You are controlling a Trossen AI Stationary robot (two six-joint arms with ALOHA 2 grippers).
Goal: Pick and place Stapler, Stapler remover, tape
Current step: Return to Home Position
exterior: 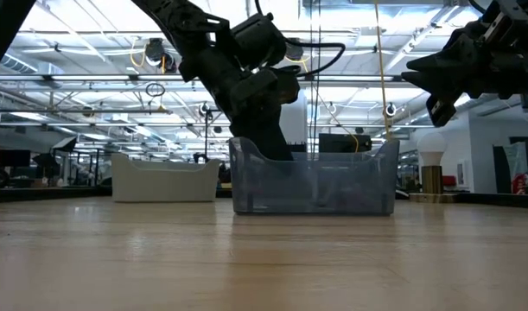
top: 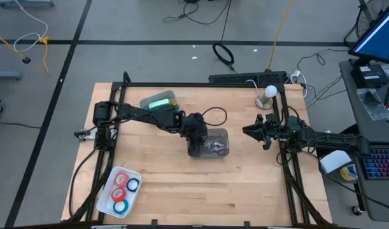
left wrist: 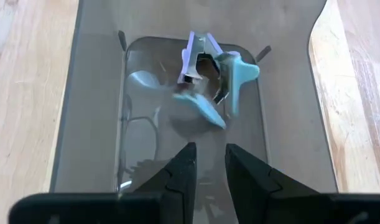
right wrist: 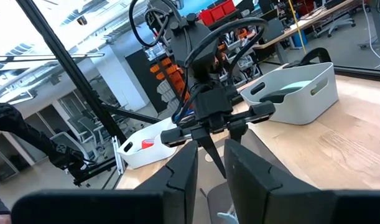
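The stapler remover (left wrist: 211,87), with pale blue wings and metal jaws, lies inside the clear bin (top: 210,145), a little ahead of my left gripper (left wrist: 209,165). That gripper reaches down into the bin with its fingers slightly open and nothing between them. The mint-green stapler (top: 158,102) lies in a white bin (top: 172,97) at the far left. Red, blue and teal tape rolls (top: 120,189) sit in a white tray (top: 106,198) at the near left. My right gripper (right wrist: 209,168) waits at the table's right side, held level above it, slightly open and empty.
A white lamp (top: 268,94) stands at the far right, beside the black frame rail (top: 286,105). The clear bin (exterior: 314,180) stands mid-table, with bare wood around it toward the near edge and the right.
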